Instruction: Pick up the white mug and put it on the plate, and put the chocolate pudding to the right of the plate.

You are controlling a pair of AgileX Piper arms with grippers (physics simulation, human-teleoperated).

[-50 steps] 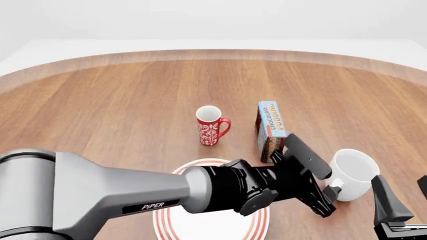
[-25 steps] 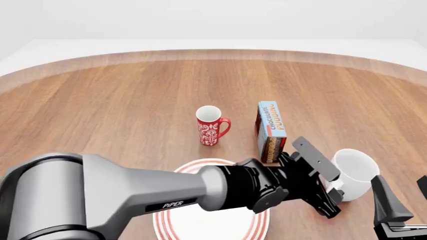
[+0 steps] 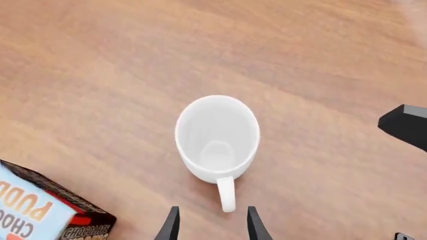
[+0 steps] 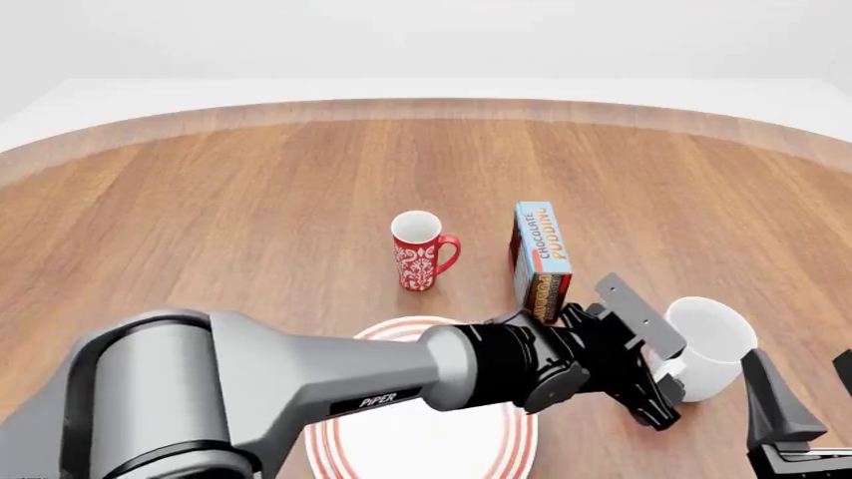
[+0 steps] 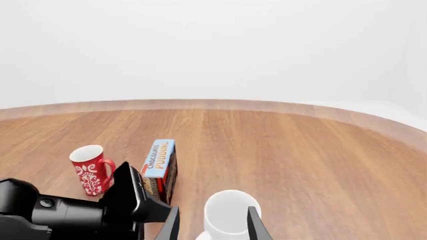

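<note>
The white mug (image 4: 709,344) stands upright at the front right, its handle (image 3: 227,194) pointing at my left gripper (image 4: 659,377). That gripper is open, and in the left wrist view the end of the handle lies just at the fingertips (image 3: 171,226), not clasped. The left arm reaches across over the plate (image 4: 399,325) and hides part of it. The chocolate pudding (image 4: 540,257) lies flat just beyond the plate, left of the mug. My right gripper (image 4: 809,401) is open at the front right edge, empty, with the white mug (image 5: 230,216) ahead of it.
A red patterned mug (image 4: 423,249) stands left of the pudding, beyond the plate. The wooden table (image 4: 239,200) ends in a straight edge at the back. In the left wrist view a dark part of the right gripper (image 3: 407,126) shows close beside the white mug.
My left gripper has slid a little further right toward the white mug's handle. The mug, pudding and right arm have not moved.
</note>
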